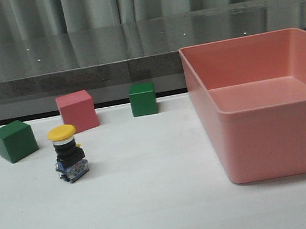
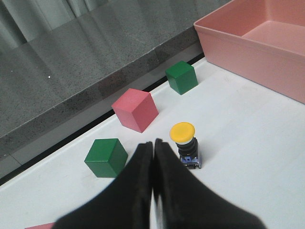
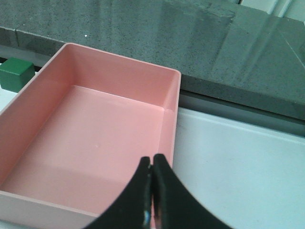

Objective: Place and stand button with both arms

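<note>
The button [image 1: 68, 153] stands upright on the white table at the left, yellow cap up, black body on a bluish base. It also shows in the left wrist view [image 2: 186, 144]. My left gripper [image 2: 153, 143] is shut and empty, raised above the table, short of the button and beside it. My right gripper [image 3: 152, 159] is shut and empty, hanging over the near right part of the pink bin [image 3: 174, 102]. Neither arm shows in the front view.
A large open pink bin [image 1: 211, 110] fills the right side of the table. A green cube [image 1: 14, 140], a pink cube [image 1: 77, 110] and a second green cube [image 1: 143, 98] stand behind the button. A dark ledge runs along the back.
</note>
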